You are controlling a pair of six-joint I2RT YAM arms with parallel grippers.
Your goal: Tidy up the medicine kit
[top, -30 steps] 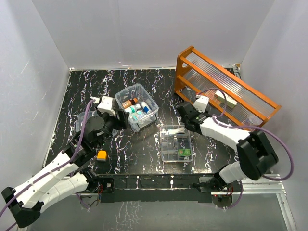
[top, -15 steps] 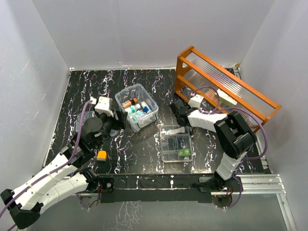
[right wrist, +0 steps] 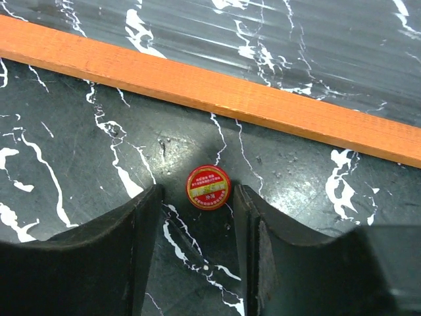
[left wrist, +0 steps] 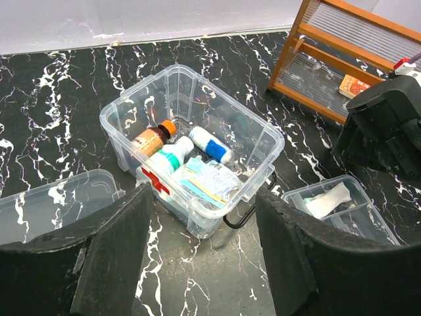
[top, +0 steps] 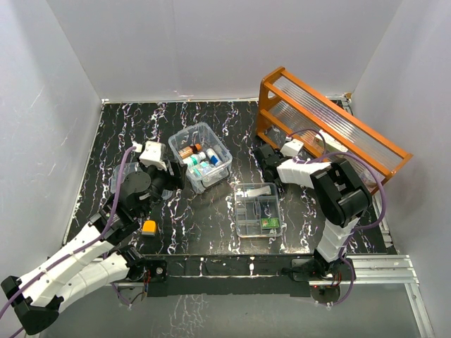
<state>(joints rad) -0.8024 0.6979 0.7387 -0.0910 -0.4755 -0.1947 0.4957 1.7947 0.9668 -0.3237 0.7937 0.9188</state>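
Observation:
The clear medicine kit box (top: 201,156) stands open at mid-table and holds bottles and packets; it has a red cross on its wall (left wrist: 156,181). Its clear lid (left wrist: 46,204) lies to its left. The clear compartment tray (top: 258,210) lies to the box's right front and also shows in the left wrist view (left wrist: 342,207). My left gripper (left wrist: 202,197) is open and empty, just before the box. My right gripper (right wrist: 197,194) is open and low over the table. A small red round tin (right wrist: 208,187) lies between its fingertips, untouched.
The orange wooden rack (top: 331,127) stands at the back right; its bottom beam (right wrist: 197,85) runs just past the tin. A small pack (left wrist: 355,85) lies on a rack shelf. An orange block (top: 149,227) lies near the left arm. White walls surround the table.
My right arm has folded back and its gripper has moved left and farther back, to the rack's left foot. My left arm has barely moved.

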